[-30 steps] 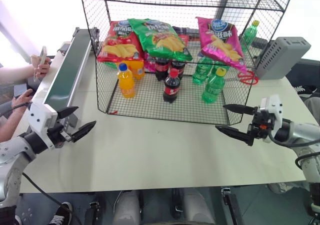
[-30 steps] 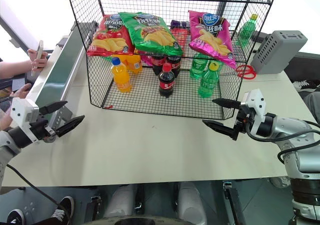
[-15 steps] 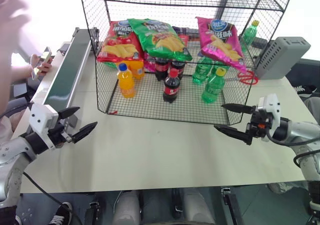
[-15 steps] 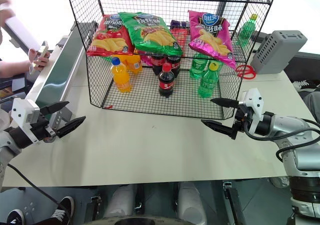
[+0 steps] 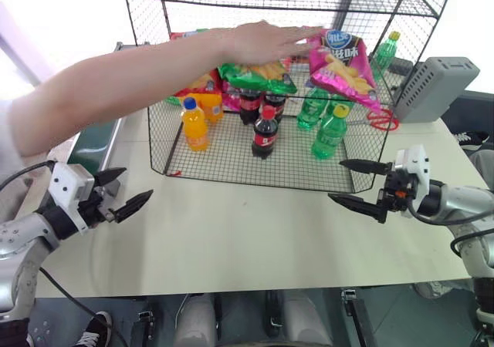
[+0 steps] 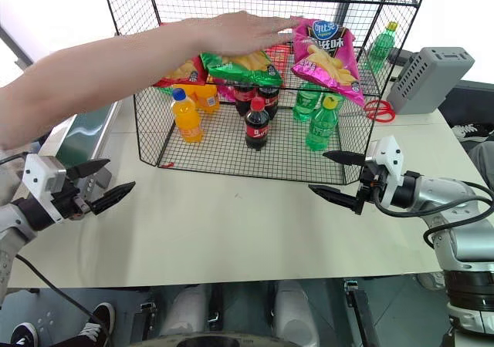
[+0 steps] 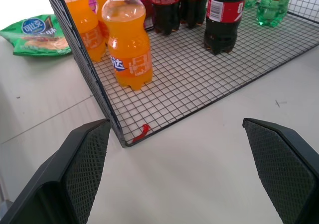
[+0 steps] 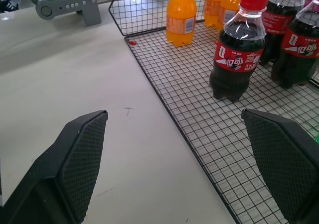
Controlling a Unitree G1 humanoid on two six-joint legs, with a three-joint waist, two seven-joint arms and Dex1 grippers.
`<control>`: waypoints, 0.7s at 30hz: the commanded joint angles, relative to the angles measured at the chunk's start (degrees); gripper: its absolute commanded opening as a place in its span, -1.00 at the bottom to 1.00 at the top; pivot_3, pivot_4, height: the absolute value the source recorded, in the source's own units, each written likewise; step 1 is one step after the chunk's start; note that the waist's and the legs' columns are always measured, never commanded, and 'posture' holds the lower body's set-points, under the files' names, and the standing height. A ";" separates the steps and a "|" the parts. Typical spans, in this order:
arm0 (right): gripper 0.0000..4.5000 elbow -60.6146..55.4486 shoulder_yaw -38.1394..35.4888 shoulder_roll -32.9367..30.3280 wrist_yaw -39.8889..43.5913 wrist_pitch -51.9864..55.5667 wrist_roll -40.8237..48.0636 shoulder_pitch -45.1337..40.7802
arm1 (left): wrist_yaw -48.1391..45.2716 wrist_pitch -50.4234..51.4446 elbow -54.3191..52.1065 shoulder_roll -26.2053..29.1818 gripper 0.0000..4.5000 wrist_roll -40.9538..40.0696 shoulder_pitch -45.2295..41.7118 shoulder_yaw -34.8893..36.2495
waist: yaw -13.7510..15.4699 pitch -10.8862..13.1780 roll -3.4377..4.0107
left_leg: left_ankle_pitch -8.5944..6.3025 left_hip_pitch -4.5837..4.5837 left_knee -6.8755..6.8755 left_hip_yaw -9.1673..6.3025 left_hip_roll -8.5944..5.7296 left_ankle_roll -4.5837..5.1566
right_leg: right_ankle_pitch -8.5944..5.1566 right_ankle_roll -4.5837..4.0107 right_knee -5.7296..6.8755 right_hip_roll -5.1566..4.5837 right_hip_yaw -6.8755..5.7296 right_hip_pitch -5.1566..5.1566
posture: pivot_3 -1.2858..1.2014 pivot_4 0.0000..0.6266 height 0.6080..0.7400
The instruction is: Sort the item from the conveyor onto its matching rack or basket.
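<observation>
Looking down from the head views, a person's arm (image 5: 131,81) is reaching across the black wire rack (image 5: 231,173), its hand (image 5: 266,40) lying over the green chip bag (image 5: 258,73) just beside the magenta-pink chip bag (image 5: 343,58) on the rack's middle tier, while the conveyor (image 5: 96,143) is running along the bench (image 5: 231,239) at the robot's left and the left gripper (image 5: 120,191) and right gripper (image 5: 361,185) are hovering over the bench with fingers spread wide, empty. The left wrist view is showing wide-parted fingers (image 7: 87,157) facing the rack's corner, orange soda bottles (image 7: 130,40) and cola bottles (image 7: 224,17) standing on the bottom tier. The right wrist view is showing wide-parted fingers (image 8: 79,157) facing a cola bottle (image 8: 237,52) on that tier.
</observation>
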 commanded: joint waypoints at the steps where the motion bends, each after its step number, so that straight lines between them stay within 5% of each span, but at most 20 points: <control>1: 0.99 0.02 -0.77 0.24 -0.14 -1.05 0.15 -1.32 | -0.01 -1.06 -0.74 0.07 1.00 -0.07 -0.09 0.89 | 0.00 0.00 0.00 | 0.00 0.00 0.00 0.00 0.00 0.00 | 0.00 0.00 0.00 0.00 0.00 0.00 | 0.03 -0.52 1.00; 21: 0.99 1.22 0.30 0.82 0.09 -2.38 -1.06 -2.41 | 0.04 -2.15 -0.48 -0.33 1.00 0.27 0.15 0.66 | 0.00 0.00 0.00 | 0.00 0.01 0.00 0.00 0.00 0.00 | 0.00 0.00 0.01 0.00 0.00 0.00 | 0.03 -0.52 1.00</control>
